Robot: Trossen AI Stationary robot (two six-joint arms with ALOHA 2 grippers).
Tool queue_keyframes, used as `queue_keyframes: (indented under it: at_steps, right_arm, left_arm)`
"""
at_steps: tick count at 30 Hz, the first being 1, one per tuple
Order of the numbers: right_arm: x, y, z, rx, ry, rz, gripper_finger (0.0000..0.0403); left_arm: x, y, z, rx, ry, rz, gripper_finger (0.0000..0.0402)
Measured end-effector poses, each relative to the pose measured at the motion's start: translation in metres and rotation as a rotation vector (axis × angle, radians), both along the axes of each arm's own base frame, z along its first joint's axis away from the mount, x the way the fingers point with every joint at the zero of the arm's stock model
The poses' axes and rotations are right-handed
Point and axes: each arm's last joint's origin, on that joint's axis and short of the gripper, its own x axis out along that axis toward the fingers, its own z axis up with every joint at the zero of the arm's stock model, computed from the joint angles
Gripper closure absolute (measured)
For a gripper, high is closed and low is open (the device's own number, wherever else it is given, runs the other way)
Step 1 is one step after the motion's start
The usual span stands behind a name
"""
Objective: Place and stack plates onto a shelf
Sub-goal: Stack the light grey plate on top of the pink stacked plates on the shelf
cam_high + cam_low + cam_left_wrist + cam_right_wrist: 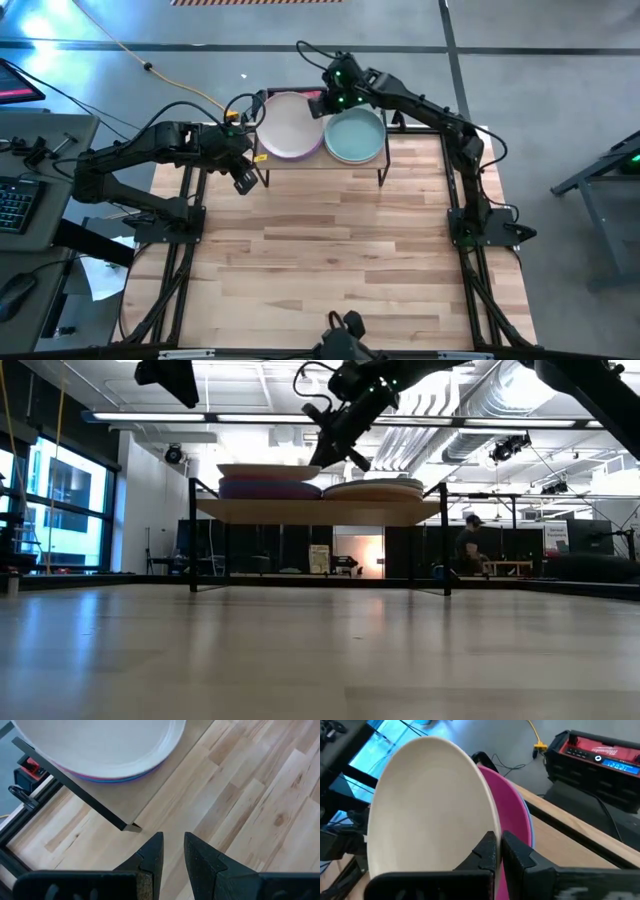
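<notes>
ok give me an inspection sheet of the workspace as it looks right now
surface: wooden tabletop, bare in front of the shelf
shelf: small light-wood board on black legs at the table's far edge
plates: two stacks on the shelf; left stack has a cream plate on top with pink and purple beneath, right stack has a pale teal plate on top
clutter: nothing seen on the table
left gripper: beside the shelf's left front corner, fingers slightly apart, holding nothing
right gripper: above the far edge of the shelf between the stacks, shut, holding the cream plate by its rim
cables: yellow cable on the floor behind the table
surroundings: keyboard on a desk to the left; a person far behind in the room
</notes>
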Motion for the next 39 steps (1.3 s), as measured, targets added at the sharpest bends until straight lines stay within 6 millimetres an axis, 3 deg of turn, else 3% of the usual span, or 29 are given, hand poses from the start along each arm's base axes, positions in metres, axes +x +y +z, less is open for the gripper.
queue_keyframes:
  at_steps: [13, 39]
  right_arm:
    - [0.007, 0.002, -0.015, 0.030, 0.051, 0.018, 0.0403]
    - [0.012, 0.003, -0.011, -0.093, 0.049, 0.038, 0.0402]
  left_arm:
    - [0.000, 0.000, 0.000, -0.003, -0.002, 0.005, 0.0335]
    - [0.000, 0.000, 0.000, -0.009, -0.003, 0.000, 0.0335]
